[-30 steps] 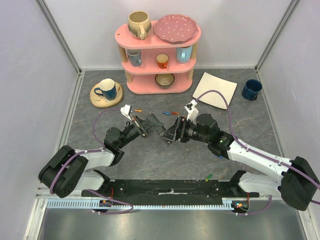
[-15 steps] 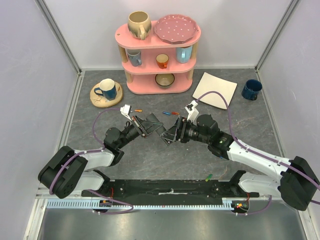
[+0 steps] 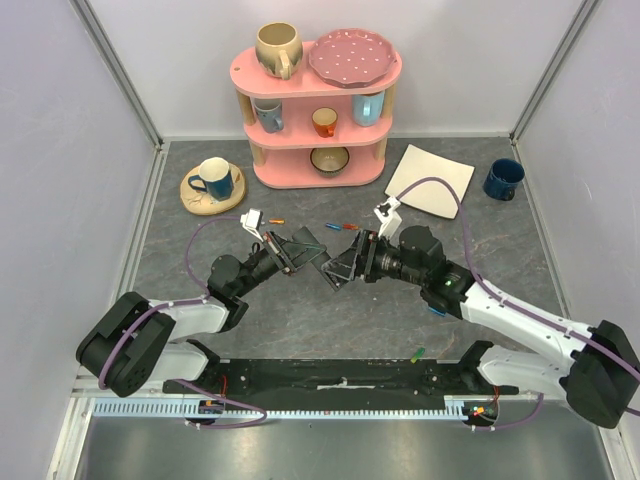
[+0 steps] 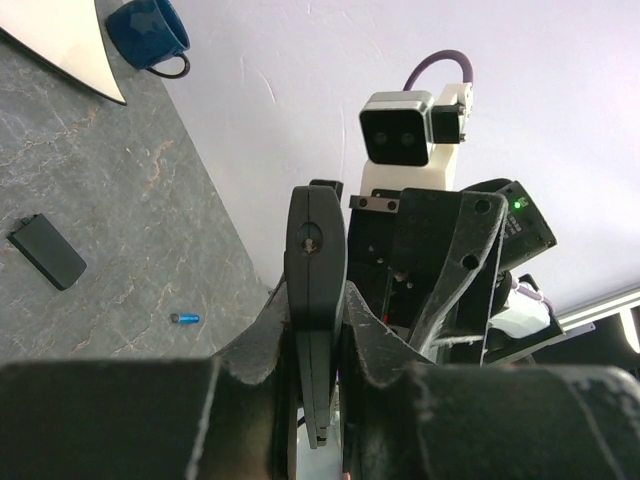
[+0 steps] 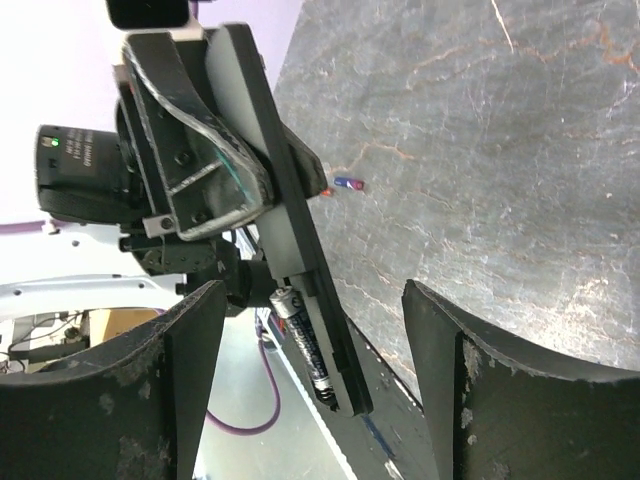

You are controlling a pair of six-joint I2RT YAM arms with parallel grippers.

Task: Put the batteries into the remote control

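My left gripper (image 3: 300, 244) is shut on the remote control (image 4: 315, 300), a slim black bar held edge-on above the table. In the right wrist view the remote (image 5: 290, 200) shows its open compartment with one dark battery (image 5: 305, 345) lying in it. My right gripper (image 3: 340, 265) is open and empty, its fingers (image 5: 170, 400) spread either side of the remote's lower end without touching it. Loose batteries lie on the table: an orange one (image 3: 278, 222), a blue one (image 3: 334, 226) and a red one (image 3: 350, 226). A blue battery (image 4: 185, 318) shows in the left wrist view.
A small black flat cover (image 4: 47, 252) lies on the table. A green battery (image 3: 418, 352) sits on the front rail. At the back are a pink shelf (image 3: 318, 75) with cups and a plate, a white square plate (image 3: 430, 180), a blue mug (image 3: 502, 178) and a mug on a wooden coaster (image 3: 212, 180).
The right arm's wrist has shifted slightly to the right. The left arm and the remote have not moved.
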